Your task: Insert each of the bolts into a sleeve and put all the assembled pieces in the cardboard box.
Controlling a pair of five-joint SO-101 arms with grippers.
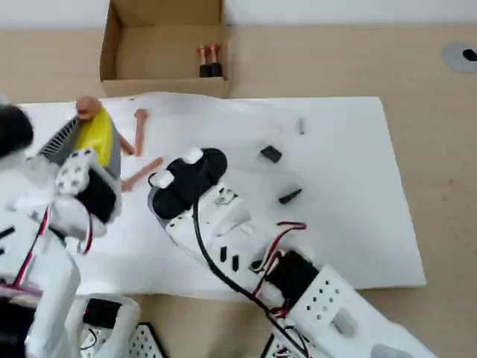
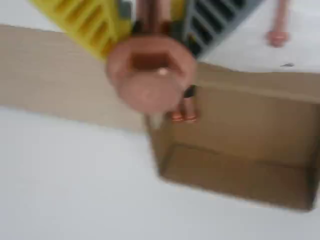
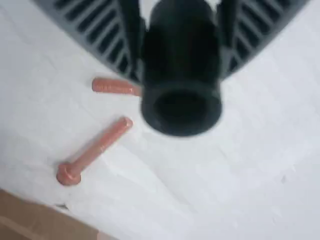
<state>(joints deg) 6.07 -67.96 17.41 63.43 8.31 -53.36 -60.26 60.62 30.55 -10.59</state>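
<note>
Left gripper (image 2: 152, 22): yellow and grey fingers clamped on the shank of a copper bolt (image 2: 150, 75), with the hex head sticking out past the tips. In the high view this held bolt is just off the front-left corner of the cardboard box (image 1: 112, 52). It is outside the box, over the far edge of the white paper sheet (image 1: 350, 186). The box is open-topped and sits on the table (image 1: 432, 134) touching the sheet's far edge. Two assembled pieces (image 1: 209, 61) lie side by side inside it near the right wall, black ends toward the arms and copper ends away. Right gripper (image 3: 181, 30): dark fingers closed on a black sleeve (image 3: 181, 95), open bore pointing out beyond the tips. It is over the middle of the sheet; can't tell whether the sleeve touches the paper. Two loose bolts (image 1: 140, 130) lie flat on the sheet between the two grippers, apart from each other. One runs roughly toward the box, the other lies diagonal, nearer the right gripper. Two spare sleeves (image 1: 270, 154) lie on the sheet on the right gripper's far side from the bolts, apart from each other and well clear of the box.
</note>
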